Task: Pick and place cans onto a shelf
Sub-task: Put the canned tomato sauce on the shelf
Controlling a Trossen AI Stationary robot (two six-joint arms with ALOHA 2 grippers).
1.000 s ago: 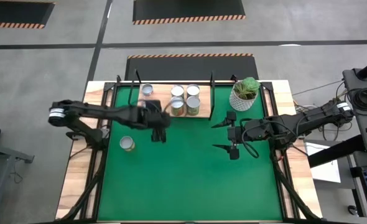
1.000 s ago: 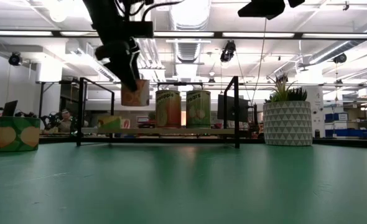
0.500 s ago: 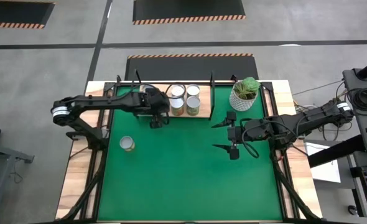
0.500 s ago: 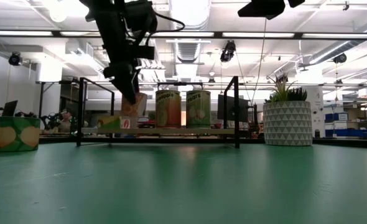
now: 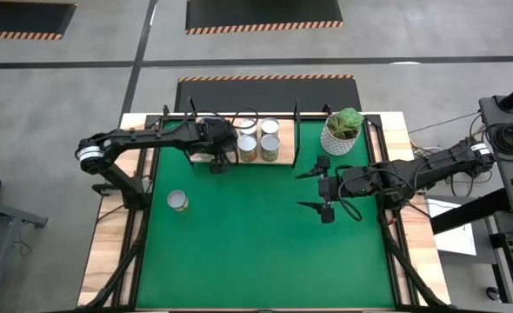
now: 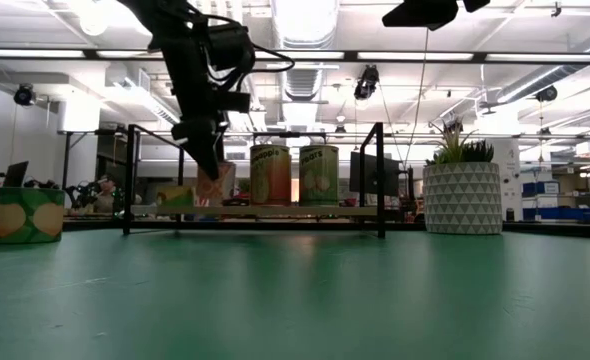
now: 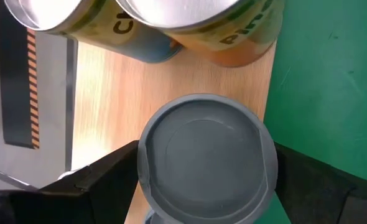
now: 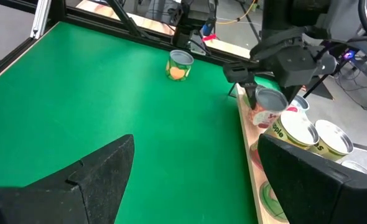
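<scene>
The high view looks straight down on the whole green mat point(image 5: 265, 235) and the light-wood shelf board point(image 5: 239, 162) at its far edge. The low view sits at mat height, facing level toward that shelf and the room behind. The left wrist view hangs close above the shelf's front edge, looking down on a grey-topped metal can point(image 7: 207, 158). The right wrist view looks across the mat from farther off and shares that same can point(image 8: 269, 101) and shelf end.
</scene>
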